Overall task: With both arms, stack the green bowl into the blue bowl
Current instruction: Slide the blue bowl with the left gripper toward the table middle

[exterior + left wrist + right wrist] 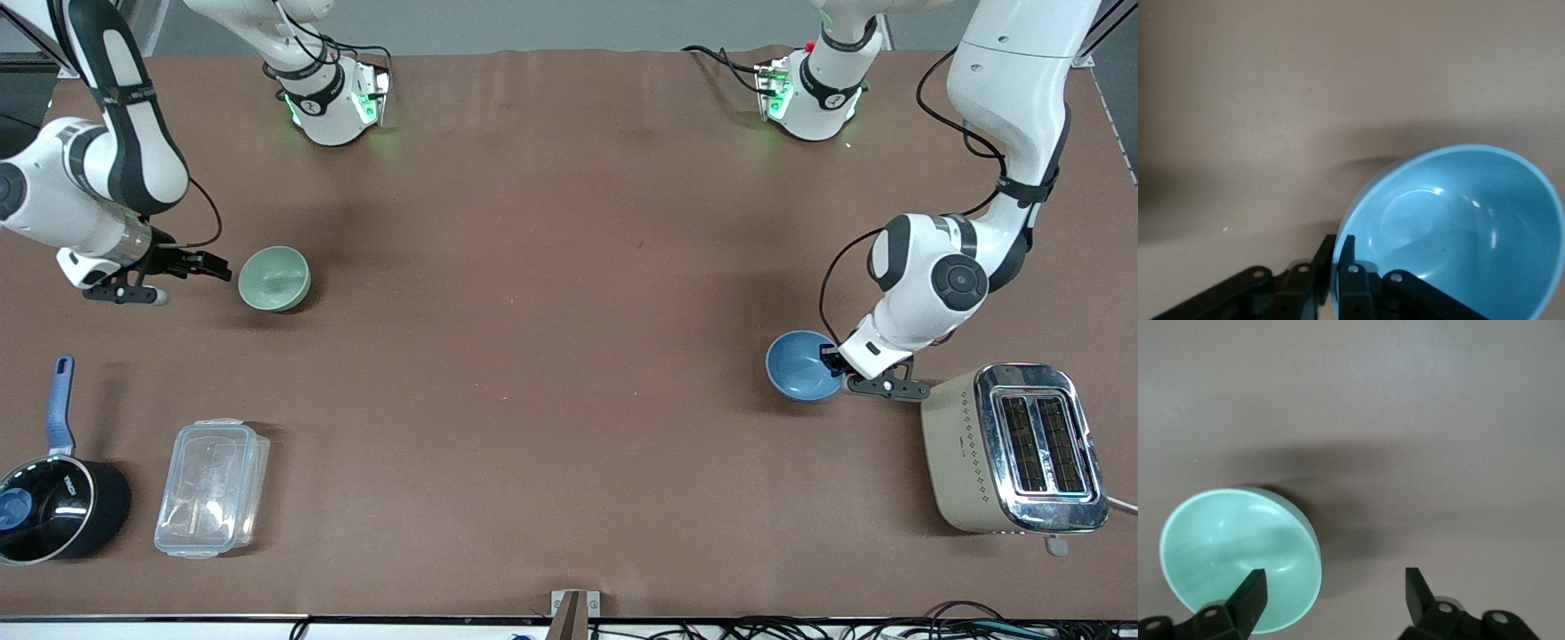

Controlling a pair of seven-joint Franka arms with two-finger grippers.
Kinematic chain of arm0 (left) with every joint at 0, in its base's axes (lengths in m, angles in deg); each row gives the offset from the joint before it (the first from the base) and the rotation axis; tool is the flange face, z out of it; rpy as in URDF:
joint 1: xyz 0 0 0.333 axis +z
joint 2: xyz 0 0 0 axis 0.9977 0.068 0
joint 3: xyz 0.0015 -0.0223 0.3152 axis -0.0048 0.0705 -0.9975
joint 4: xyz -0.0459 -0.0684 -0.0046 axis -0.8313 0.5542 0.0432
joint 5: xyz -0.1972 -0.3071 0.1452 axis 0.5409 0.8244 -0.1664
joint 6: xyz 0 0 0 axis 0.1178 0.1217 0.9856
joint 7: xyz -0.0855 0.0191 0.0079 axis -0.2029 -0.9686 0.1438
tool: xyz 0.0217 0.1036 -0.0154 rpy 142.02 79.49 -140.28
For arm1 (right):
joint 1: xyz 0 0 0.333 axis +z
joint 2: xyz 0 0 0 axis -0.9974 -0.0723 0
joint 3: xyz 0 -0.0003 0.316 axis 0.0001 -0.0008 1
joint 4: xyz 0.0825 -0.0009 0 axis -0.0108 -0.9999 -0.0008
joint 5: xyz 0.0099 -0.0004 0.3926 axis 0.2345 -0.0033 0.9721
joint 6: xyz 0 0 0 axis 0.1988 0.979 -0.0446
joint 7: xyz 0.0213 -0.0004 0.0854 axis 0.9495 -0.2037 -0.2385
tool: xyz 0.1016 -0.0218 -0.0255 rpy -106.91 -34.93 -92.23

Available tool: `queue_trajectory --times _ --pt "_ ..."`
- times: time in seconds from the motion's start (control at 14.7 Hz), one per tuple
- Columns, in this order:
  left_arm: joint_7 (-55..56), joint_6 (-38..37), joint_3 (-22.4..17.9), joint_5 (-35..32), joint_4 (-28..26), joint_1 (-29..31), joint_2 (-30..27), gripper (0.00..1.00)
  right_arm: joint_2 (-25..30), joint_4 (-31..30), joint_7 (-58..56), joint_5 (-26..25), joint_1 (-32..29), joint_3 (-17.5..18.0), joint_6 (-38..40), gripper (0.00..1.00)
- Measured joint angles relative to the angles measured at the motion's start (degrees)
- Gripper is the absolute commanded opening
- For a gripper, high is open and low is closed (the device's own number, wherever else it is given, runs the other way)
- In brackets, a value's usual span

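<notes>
The pale green bowl [274, 278] sits on the brown table toward the right arm's end. My right gripper [216, 268] is open and empty, just beside the bowl's rim. In the right wrist view the green bowl [1238, 557] lies under one fingertip, the other finger over bare table. The sky-blue bowl [802, 365] sits toward the left arm's end. My left gripper [834, 357] is shut on its rim. In the left wrist view the blue bowl [1458, 227] is at the lower right, with one finger inside the rim and one outside.
A beige toaster [1013, 447] stands close beside the blue bowl, nearer the front camera. A clear plastic lidded box [212, 487] and a black saucepan with a blue handle [53, 498] sit near the front edge at the right arm's end.
</notes>
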Motion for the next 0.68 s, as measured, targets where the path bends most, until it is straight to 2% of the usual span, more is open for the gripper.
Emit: queue_trajectory --times 0.14,0.27,0.41,0.54,0.68 --pt "4.1 -1.3 3.2 0.0 1.2 -0.1 -0.2 0.0 -1.8 -0.4 0.0 0.2 0.4 0.1 -0.4 0.7" --pt "11.2 -6.3 7.9 0.0 4.2 -0.3 -0.8 0.0 -3.1 -0.6 0.0 0.9 0.7 0.1 -0.8 0.59" --pt "20.0 -11.8 13.1 0.0 7.7 -0.8 -1.3 0.0 -3.9 -0.8 0.0 1.7 1.1 0.2 -0.9 0.44" --pt "28.4 -13.7 17.6 0.0 10.0 -2.2 -1.4 0.0 -4.3 -0.8 0.0 1.9 1.5 0.2 -1.1 0.29" --pt "36.6 -14.0 19.1 0.0 11.2 -6.5 -0.8 0.0 -4.7 -0.9 0.0 1.9 1.6 0.2 -1.1 0.2"
